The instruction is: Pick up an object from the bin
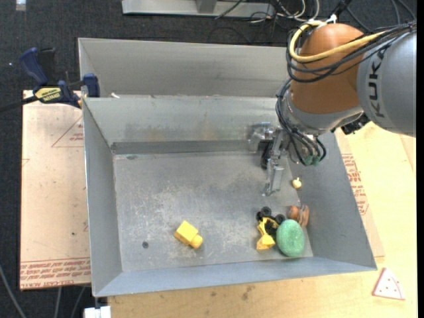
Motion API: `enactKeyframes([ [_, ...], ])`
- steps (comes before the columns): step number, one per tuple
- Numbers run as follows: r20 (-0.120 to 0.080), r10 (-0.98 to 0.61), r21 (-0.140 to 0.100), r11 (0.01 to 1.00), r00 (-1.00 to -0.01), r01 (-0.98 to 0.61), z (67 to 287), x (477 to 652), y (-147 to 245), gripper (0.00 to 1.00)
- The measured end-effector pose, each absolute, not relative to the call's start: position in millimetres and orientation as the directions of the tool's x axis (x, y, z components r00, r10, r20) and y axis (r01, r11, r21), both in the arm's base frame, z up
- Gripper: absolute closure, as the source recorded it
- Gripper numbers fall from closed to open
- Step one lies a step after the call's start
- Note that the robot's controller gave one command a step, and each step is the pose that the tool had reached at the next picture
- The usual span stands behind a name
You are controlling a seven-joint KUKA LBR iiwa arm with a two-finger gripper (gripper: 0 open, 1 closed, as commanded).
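Block: yellow block (188, 234), alone on the floor of the bin (99, 197) by the front wall, well apart from the pincer and to its left; long axis slanted from far left to near right.
Egg: green egg (290, 238) in the front right corner, long axis near to far, touched on its left by the toy.
Toy: yellow and black toy (266, 231), near the pincer tip on its front side, lengthwise near to far.
Brown piece: brown piece (299, 212), just behind the egg.
Pale bit: pale bit (297, 183), just right of the pincer tip.
Pincer: pincer (272, 189), hung over bare floor; nothing is seen in it; spread or pressed together cannot be told.
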State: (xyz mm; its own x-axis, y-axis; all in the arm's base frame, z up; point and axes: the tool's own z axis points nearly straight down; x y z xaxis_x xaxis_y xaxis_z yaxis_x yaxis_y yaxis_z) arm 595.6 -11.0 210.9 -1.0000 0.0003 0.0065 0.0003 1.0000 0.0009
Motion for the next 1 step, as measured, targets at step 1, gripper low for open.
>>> enactKeyframes([
  [1,-0.002,0.000,0.001,1.000,-1.000,0.000,215.8,596.9,-11.0,0.00],
])
